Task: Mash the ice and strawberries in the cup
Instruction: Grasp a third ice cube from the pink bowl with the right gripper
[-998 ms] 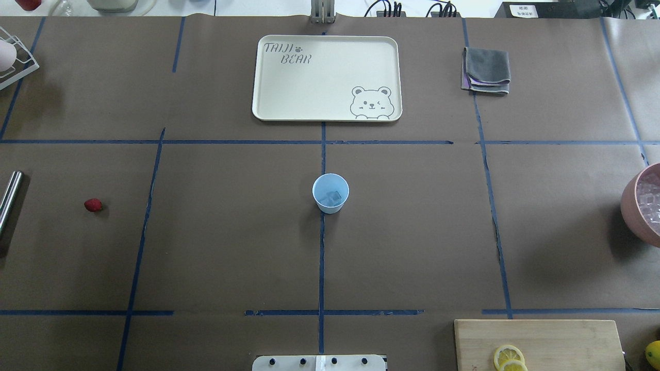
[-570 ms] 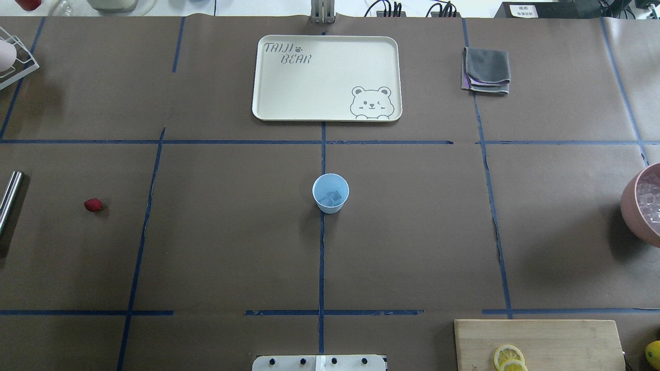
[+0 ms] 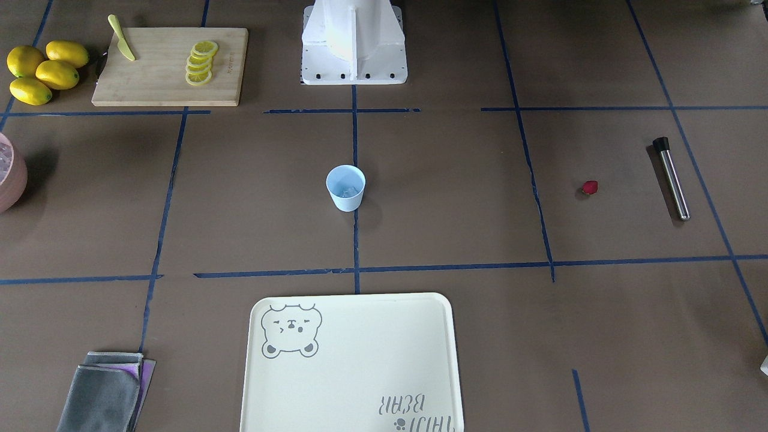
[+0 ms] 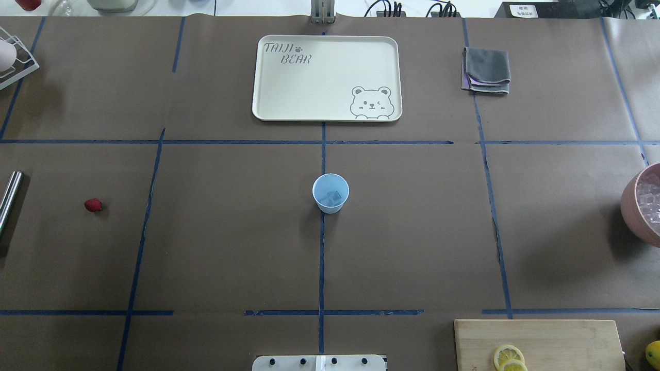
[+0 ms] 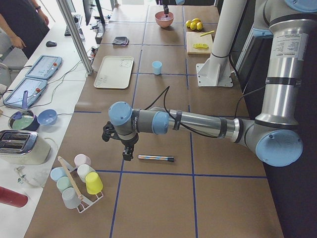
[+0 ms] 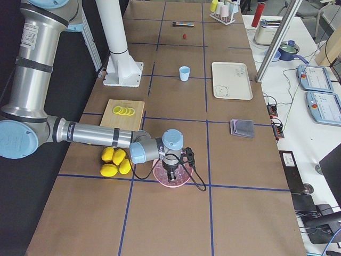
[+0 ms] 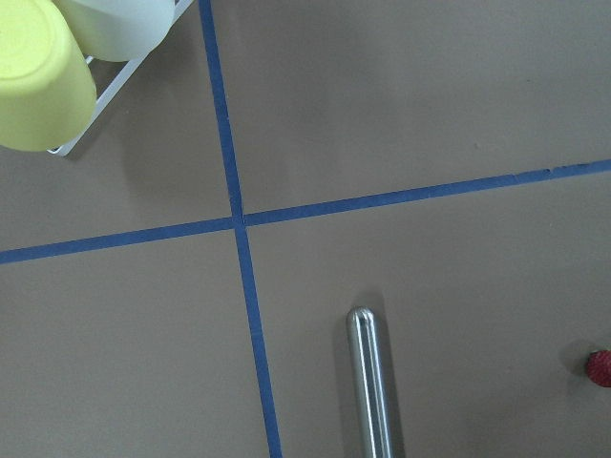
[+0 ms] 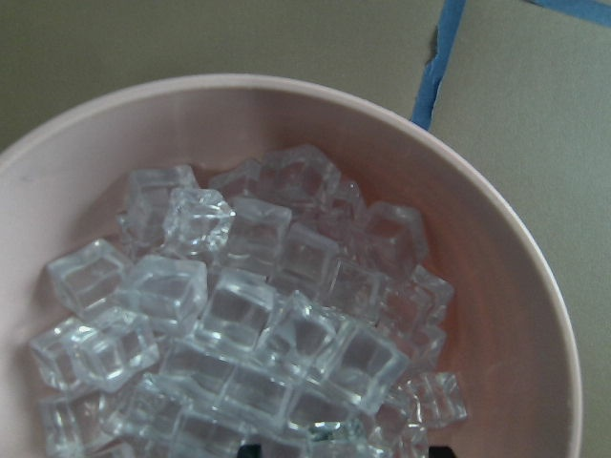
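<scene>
Both pincers are empty, the left wide open and the right part open: the left gripper [image 5: 128,148] hangs high over the table's left end, seen only from the side, and the right gripper [image 6: 171,173] hangs over a pink bowl [image 8: 520,296] at the right end, only dark slivers showing at the bottom edge of its wrist view. Light-blue cup [image 4: 330,193] stands upright at table centre on a blue tape line, with ice [image 4: 332,197] in its bottom. Strawberry [image 4: 93,205], one small dark-red piece, lies on the brown paper well to the left of the cup, apart from everything. Metal muddler [image 3: 672,179] with a black cap lies flat further left, near the strawberry and not touching it; the left gripper is well above the table. Cream tray [image 4: 309,87] with a bear print lies on the far side of the cup. Folded grey cloth [image 4: 487,69] lies to the tray's right. Pink bowl is heaped with ice cubes [image 8: 239,315]. Wooden cutting board [image 3: 162,78] at near right carries lemon slices [image 3: 201,63] and a yellow knife [image 3: 122,45]; whole lemons [image 3: 45,71] lie beside it. Rack of cups [image 5: 74,181] stands at the far left end.
</scene>
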You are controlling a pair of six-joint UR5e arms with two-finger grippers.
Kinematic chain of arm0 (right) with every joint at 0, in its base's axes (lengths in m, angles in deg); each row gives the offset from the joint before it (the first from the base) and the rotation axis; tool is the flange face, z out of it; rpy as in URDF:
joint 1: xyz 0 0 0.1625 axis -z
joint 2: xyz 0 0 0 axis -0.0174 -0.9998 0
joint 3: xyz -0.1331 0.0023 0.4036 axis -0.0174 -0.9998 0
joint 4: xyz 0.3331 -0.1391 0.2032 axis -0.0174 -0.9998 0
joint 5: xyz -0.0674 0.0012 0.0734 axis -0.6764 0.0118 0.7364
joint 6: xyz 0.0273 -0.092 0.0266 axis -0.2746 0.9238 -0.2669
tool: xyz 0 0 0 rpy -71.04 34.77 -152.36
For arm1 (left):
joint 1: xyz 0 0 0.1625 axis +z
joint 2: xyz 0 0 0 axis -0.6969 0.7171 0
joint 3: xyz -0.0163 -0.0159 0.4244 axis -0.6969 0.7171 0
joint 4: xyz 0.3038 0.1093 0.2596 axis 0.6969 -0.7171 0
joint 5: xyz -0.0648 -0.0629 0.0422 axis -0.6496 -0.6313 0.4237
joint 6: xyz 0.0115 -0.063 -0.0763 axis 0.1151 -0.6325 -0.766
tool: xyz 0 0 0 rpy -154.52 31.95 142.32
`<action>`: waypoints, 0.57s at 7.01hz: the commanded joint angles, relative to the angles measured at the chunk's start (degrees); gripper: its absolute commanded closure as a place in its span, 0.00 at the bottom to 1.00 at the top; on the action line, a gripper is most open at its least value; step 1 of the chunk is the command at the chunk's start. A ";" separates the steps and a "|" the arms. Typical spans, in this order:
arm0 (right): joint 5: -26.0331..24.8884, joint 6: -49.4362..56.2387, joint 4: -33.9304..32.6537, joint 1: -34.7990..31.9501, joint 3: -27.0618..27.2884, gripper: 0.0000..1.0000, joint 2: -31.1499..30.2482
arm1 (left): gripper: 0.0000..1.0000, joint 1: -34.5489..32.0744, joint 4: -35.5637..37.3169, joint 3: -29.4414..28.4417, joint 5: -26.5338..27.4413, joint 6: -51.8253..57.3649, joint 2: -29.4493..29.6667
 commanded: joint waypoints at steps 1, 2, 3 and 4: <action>0.12 -0.27 -0.02 0.59 -0.04 0.36 0.59 | 0.00 0.00 0.00 0.07 0.00 0.00 0.00; 0.12 -0.27 -0.02 0.68 -0.04 0.36 0.86 | 0.00 0.00 0.00 -0.02 0.00 0.00 0.00; 0.12 -0.27 0.06 0.68 0.04 0.37 0.77 | 0.00 0.00 0.00 -0.02 -0.09 0.00 0.00; 0.12 -0.27 0.06 0.68 0.04 0.37 0.77 | 0.00 0.00 0.00 -0.02 0.00 0.00 0.00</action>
